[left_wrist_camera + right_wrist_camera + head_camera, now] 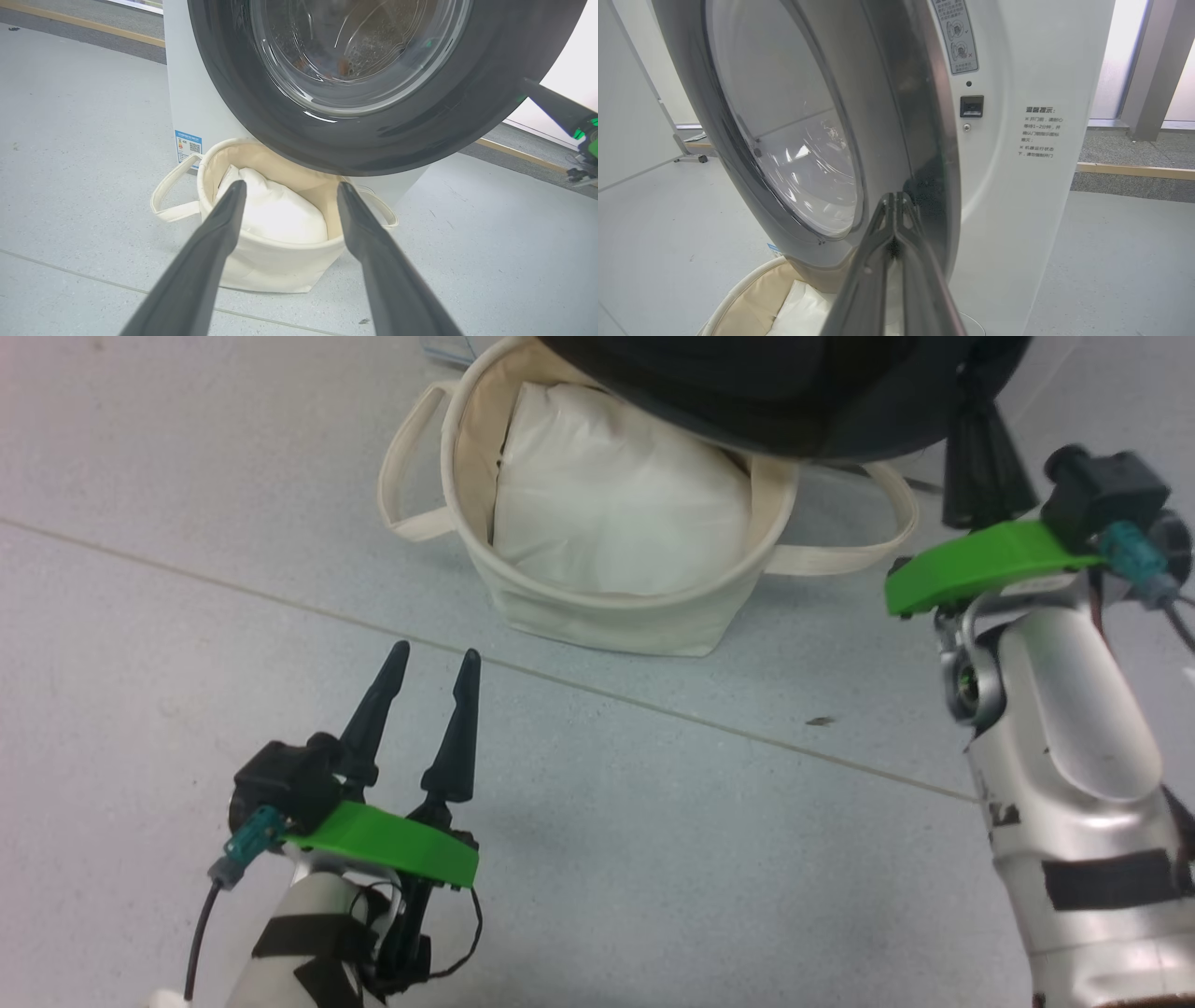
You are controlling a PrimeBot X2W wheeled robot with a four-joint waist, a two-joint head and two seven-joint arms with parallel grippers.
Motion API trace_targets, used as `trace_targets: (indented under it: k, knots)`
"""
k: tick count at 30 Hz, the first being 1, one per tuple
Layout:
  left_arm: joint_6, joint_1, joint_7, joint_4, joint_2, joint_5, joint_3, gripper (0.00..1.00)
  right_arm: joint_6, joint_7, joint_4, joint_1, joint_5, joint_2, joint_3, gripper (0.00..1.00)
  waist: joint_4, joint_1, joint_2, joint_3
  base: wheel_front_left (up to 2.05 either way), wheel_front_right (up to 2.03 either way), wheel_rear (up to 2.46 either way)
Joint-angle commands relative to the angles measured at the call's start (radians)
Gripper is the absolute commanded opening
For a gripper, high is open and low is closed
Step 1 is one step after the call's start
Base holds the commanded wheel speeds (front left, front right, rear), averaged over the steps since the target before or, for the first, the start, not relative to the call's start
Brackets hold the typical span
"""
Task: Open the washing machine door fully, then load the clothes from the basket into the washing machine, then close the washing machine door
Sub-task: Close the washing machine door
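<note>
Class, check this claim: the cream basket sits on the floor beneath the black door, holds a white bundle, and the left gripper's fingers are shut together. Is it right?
Not quite. The left gripper is open, its fingers apart, as the head view shows. The rest holds: the cream basket sits on the floor beneath the black door and holds a white bundle.

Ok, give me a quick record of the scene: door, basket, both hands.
door: washing machine door partly open, overhanging the basket
basket: on the floor by the washing machine, white bundle inside
left hand: open, empty, over the floor short of the basket
right hand: shut, tips at the door's edge
</note>
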Motion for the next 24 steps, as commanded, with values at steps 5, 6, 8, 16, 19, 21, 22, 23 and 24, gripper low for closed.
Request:
trace_targets:
  k: [5, 6, 8, 16, 19, 21, 22, 23, 24]
  knots:
    - [0.014, -0.036, -0.006, -0.047, 0.014, -0.024, 0.013, 1.0, 0.0, -0.012, -0.001, -0.111, -0.056, -0.002, -0.051, 0.0, 0.018, -0.0001, 0.0, 0.062, 0.0, 0.0, 0.0]
    - [0.017, -0.041, -0.006, -0.05, 0.014, -0.028, 0.009, 1.0, 0.0, -0.012, 0.003, -0.13, -0.067, -0.002, -0.067, 0.0, 0.02, -0.0001, 0.0, 0.074, 0.0, 0.0, 0.0]
    - [0.019, -0.046, -0.006, -0.053, 0.014, -0.032, 0.003, 1.0, 0.0, -0.012, 0.007, -0.148, -0.08, -0.003, -0.079, 0.0, 0.022, -0.0001, 0.0, 0.086, 0.0, 0.0, 0.0]
    - [0.037, -0.103, -0.006, -0.075, 0.014, -0.076, -0.056, 1.0, 0.0, -0.012, 0.014, -0.305, -0.173, -0.024, -0.181, 0.0, 0.048, -0.0001, 0.0, 0.186, 0.0, 0.0, 0.0]
    - [0.042, -0.121, -0.006, -0.079, 0.014, -0.081, -0.064, 1.0, 0.0, -0.012, 0.018, -0.347, -0.189, -0.025, -0.195, 0.0, 0.052, -0.0001, 0.0, 0.207, 0.0, 0.0, 0.0]
    - [0.044, -0.127, -0.006, -0.079, 0.014, -0.091, -0.063, 1.0, 0.0, -0.012, 0.023, -0.366, -0.196, -0.024, -0.202, 0.0, 0.052, -0.0001, 0.0, 0.212, 0.0, 0.0, 0.0]
    - [0.048, -0.128, -0.006, -0.081, 0.014, -0.096, -0.057, 1.0, 0.0, -0.012, 0.026, -0.372, -0.201, -0.023, -0.203, 0.0, 0.051, -0.0001, 0.0, 0.213, 0.0, 0.0, 0.0]
    - [0.05, -0.129, -0.006, -0.082, 0.014, -0.101, -0.052, 1.0, 0.0, -0.012, 0.03, -0.379, -0.205, -0.021, -0.202, 0.0, 0.051, -0.0001, 0.0, 0.214, 0.0, 0.0, 0.0]
    - [0.051, -0.13, -0.006, -0.082, 0.014, -0.105, -0.049, 1.0, 0.0, -0.012, 0.034, -0.384, -0.21, -0.02, -0.202, 0.0, 0.051, -0.0001, 0.0, 0.216, 0.0, 0.0, 0.0]
